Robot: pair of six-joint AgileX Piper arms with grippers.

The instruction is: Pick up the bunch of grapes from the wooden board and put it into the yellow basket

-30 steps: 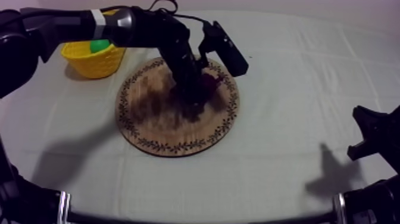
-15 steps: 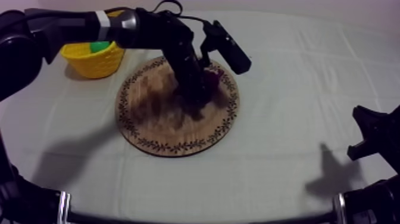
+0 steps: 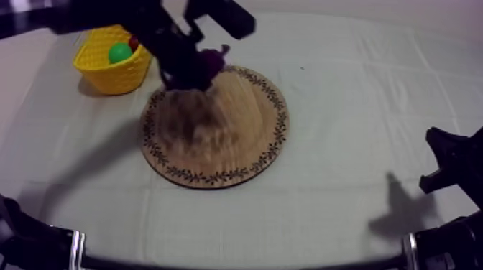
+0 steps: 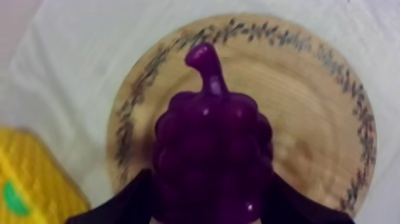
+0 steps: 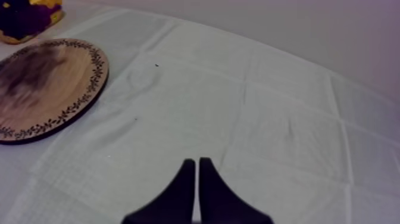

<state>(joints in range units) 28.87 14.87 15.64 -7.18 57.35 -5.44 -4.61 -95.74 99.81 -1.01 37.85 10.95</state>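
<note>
Left wrist view: left gripper (image 4: 208, 205) clamps purple toy grape bunch (image 4: 211, 149) over round patterned-rim wooden board (image 4: 312, 113), beside yellow basket (image 4: 30, 179); right gripper (image 5: 196, 164) closed, empty.

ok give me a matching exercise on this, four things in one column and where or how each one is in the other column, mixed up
Things
1 bunch of grapes
2 yellow basket
3 wooden board
4 right gripper

Places or states
a flat on the cloth, nothing lying on it
b shut on nothing, over bare cloth
c held up in the left gripper, above the board
d holds a green round thing

Pairs: 1-c, 2-d, 3-a, 4-b
</note>
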